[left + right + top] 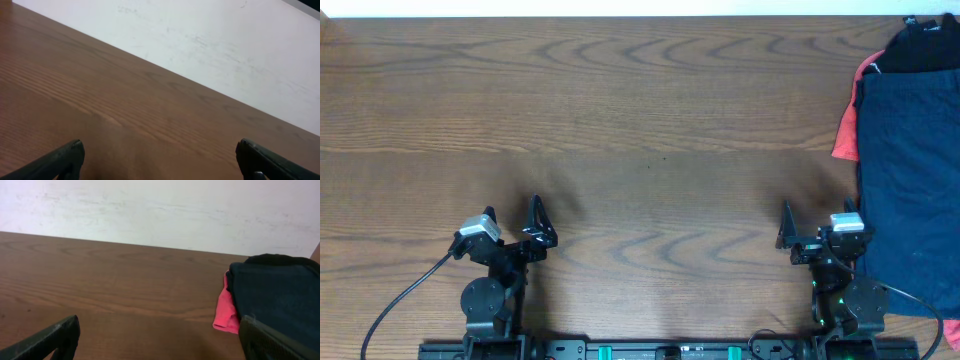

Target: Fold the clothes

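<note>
At the right edge of the desk [620, 120], toward its far corner, the overhead view showed the clothes [910, 180] piled: navy over coral-red, with black farthest back. Near the front edge, the left gripper [513, 213] and the right gripper [817, 222] stood spread wide, holding nothing. The left wrist view showed only bare wood between its parted jaws. The right wrist view showed the pile ahead to the right, clear of the jaws.

My left arm [485, 295] sat folded low at my near left, and my right arm [850, 295] sat folded the same way at my near right, well apart. My left fingers [537, 212] were spread wide and held nothing. My right fingers [786, 222] were likewise parted and empty, angled inward toward the middle.
</note>
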